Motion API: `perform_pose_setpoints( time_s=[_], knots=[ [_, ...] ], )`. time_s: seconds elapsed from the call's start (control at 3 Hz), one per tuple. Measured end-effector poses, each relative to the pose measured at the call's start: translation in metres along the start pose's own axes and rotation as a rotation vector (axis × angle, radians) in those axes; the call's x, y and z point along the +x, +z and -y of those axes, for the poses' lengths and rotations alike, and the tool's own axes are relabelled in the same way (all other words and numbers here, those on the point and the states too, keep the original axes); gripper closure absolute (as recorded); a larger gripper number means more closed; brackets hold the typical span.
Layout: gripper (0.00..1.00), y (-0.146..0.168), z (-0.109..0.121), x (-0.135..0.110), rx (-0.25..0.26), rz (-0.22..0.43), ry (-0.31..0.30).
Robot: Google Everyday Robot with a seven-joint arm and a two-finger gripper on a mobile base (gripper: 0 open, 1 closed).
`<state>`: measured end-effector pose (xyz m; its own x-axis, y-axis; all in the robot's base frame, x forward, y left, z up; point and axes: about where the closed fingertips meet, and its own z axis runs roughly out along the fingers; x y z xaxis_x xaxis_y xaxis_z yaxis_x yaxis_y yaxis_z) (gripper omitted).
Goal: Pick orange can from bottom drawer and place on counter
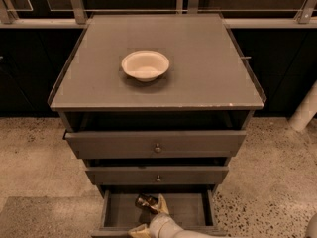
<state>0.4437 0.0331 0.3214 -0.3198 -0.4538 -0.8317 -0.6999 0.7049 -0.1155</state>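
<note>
The orange can (145, 201) lies on its side at the back of the open bottom drawer (188, 209), left of the middle. My gripper (150, 217) reaches into the drawer from the bottom edge of the view. It is open, with one pale finger (162, 205) touching the can's right side and the other finger (138, 229) near the drawer's front edge. The can is not between the fingers. The counter (198, 68) is the grey cabinet top above.
A cream-white bowl (145, 65) stands on the counter, left of the middle. The two upper drawers with round knobs (157, 147) stick out slightly over the bottom drawer. A white post (304, 110) stands on the speckled floor at the right.
</note>
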Motion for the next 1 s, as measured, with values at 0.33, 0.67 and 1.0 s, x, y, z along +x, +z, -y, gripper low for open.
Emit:
perform_pose_setpoints(
  time_s=[0.33, 0.67, 1.0],
  knots=[
    [0.00, 0.017, 0.037, 0.013, 0.074, -0.014, 0.041],
    [0.00, 0.019, 0.034, 0.013, 0.070, -0.019, 0.029],
    [0.00, 0.037, 0.029, 0.033, 0.046, -0.048, 0.063]
  ],
)
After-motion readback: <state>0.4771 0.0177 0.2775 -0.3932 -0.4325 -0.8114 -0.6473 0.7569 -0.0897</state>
